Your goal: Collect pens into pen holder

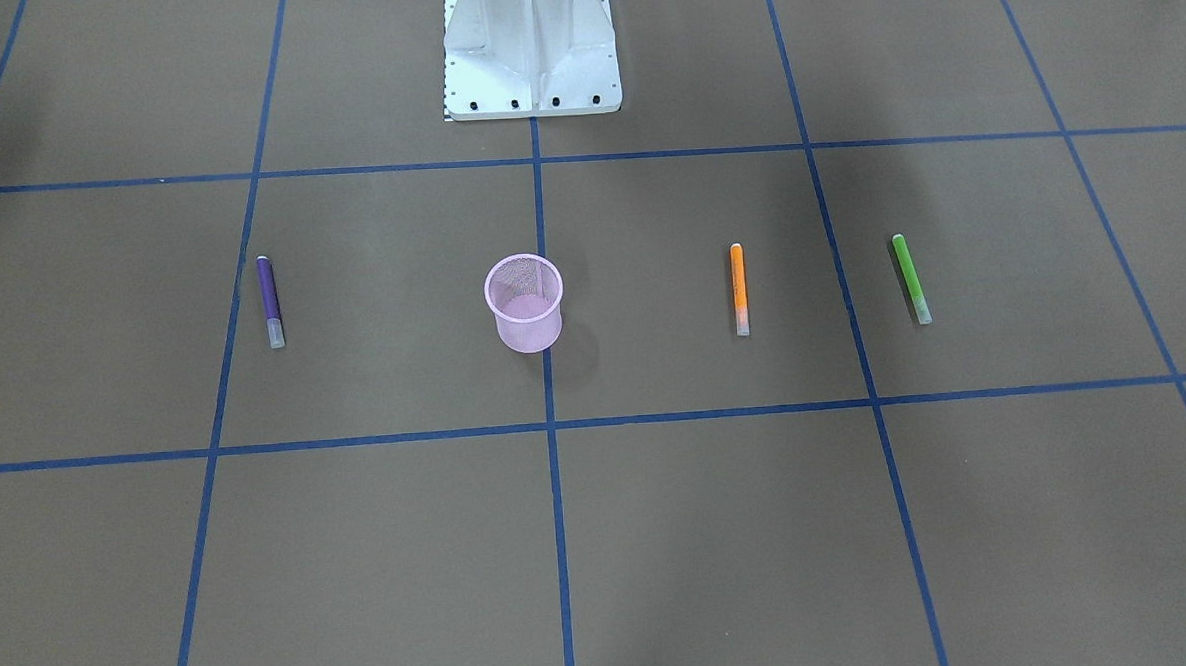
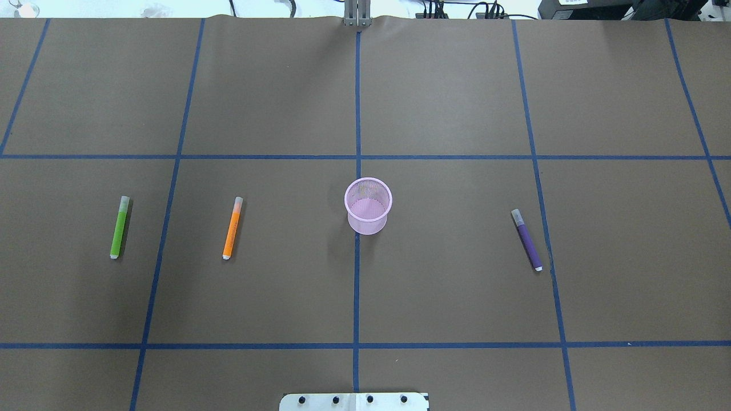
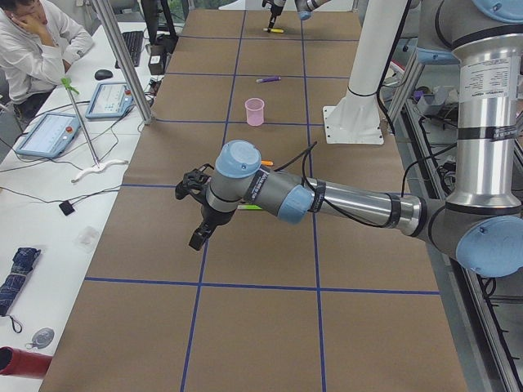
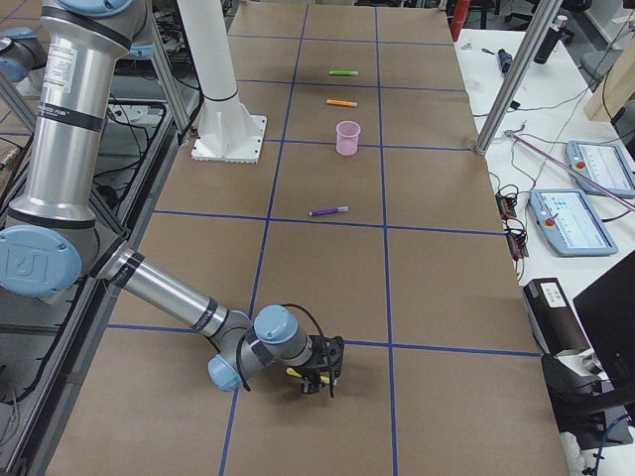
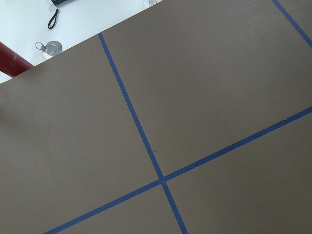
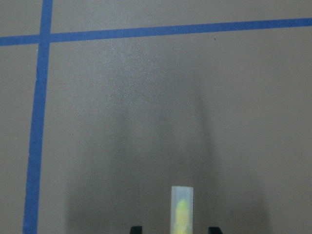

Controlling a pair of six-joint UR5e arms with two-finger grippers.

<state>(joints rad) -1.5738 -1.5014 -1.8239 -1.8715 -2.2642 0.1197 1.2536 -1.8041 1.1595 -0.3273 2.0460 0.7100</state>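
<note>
The pen holder (image 2: 368,225) stands upright in the middle of the table (image 2: 457,285), on a blue tape line (image 2: 356,285). On the robot's left of the pen holder lies the orange pen (image 2: 232,228). Further out on the same side lies the green pen (image 2: 119,227). Both lie flat, well apart from the holder, with their caps pointing away from the robot. On the robot's right of the pen holder lies the purple pen (image 2: 527,240), a little slanted and also well apart from it.

The yellow pen (image 6: 182,207) lies much farther from the pen holder than the purple one, toward the table end on the robot's right. The right gripper (image 6: 174,229) is low over it with the jaws apart. One finger stands on each side of the capped end, with a gap between each finger and the pen, so it holds nothing.

The left gripper (image 3: 197,239) hangs above the table, farther from the pen holder than the green pen. I cannot tell how far it is open.
</note>
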